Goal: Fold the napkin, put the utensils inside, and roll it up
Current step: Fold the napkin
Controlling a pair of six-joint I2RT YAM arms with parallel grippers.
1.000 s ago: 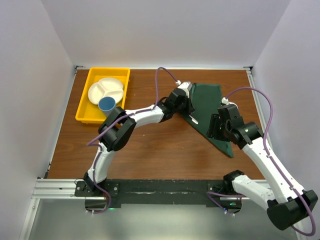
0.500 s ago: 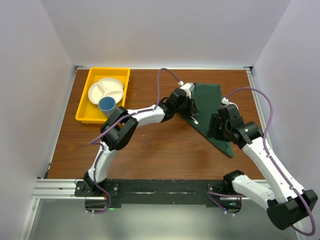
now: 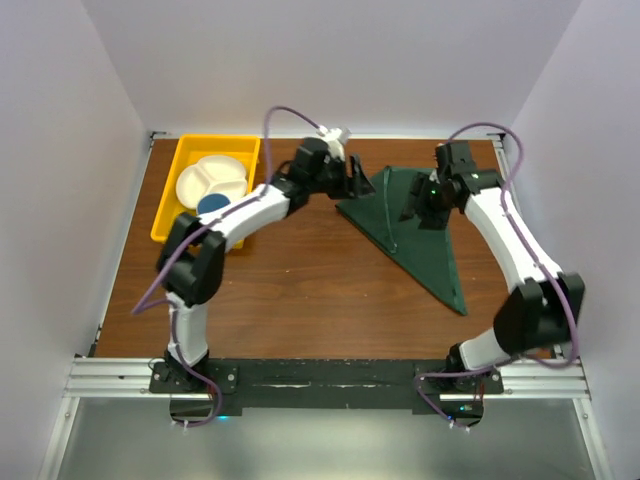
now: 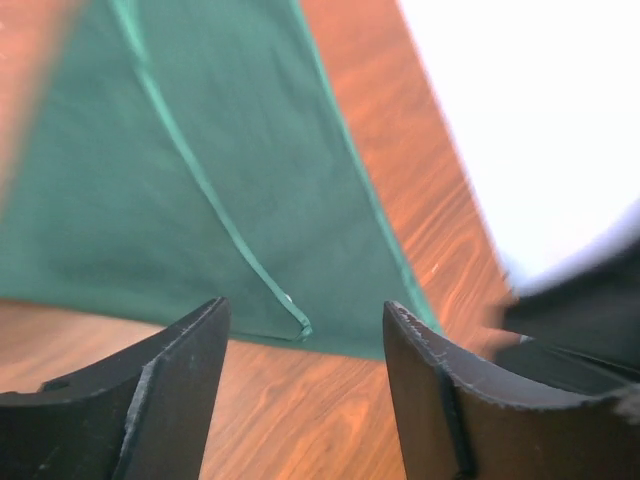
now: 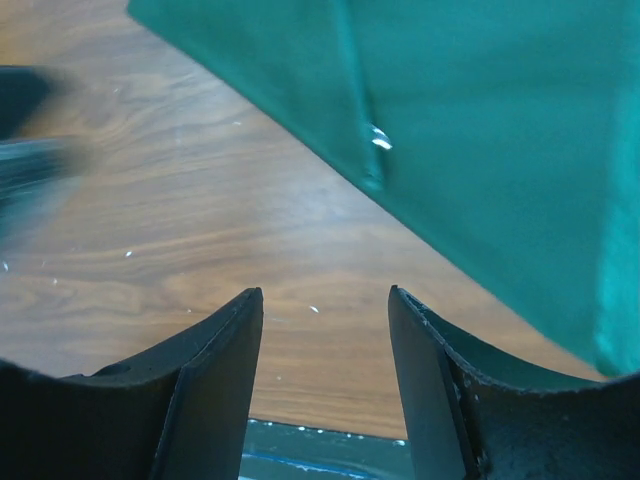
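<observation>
At the far left of the table [image 3: 300, 290], a yellow tray [image 3: 165, 220] is sitting with a white divided plate [image 3: 212, 178] and a blue cup [image 3: 210, 207] inside it. The left arm is reaching from its base across the tray's near corner toward the back middle of the table. There the left gripper [image 3: 358, 183] is hovering just beside the left corner of the napkin [image 3: 420, 235]. In the left wrist view its two fingers [image 4: 160, 400] are standing wide apart with nothing between them – only wood and the cloth's edge are showing through the gap. The napkin is lying flat on the right half of the table, folded into a dark green triangle. Its broad side is facing the back wall and its long point is trailing toward the near right. A thin ridge [image 4: 215, 200] is running across the cloth and ending in a small silver glint [image 4: 290, 298] at the edge. Whether this is one of the utensils cannot be told from these views. The right gripper [image 3: 412, 205] is hanging over the napkin's upper middle, its arm arching in from the right side. In the right wrist view its fingers [image 5: 210, 400] are also spread – a moderate gap, holding nothing, with bare wood beneath and the cloth's edge just beyond the fingertips.
</observation>
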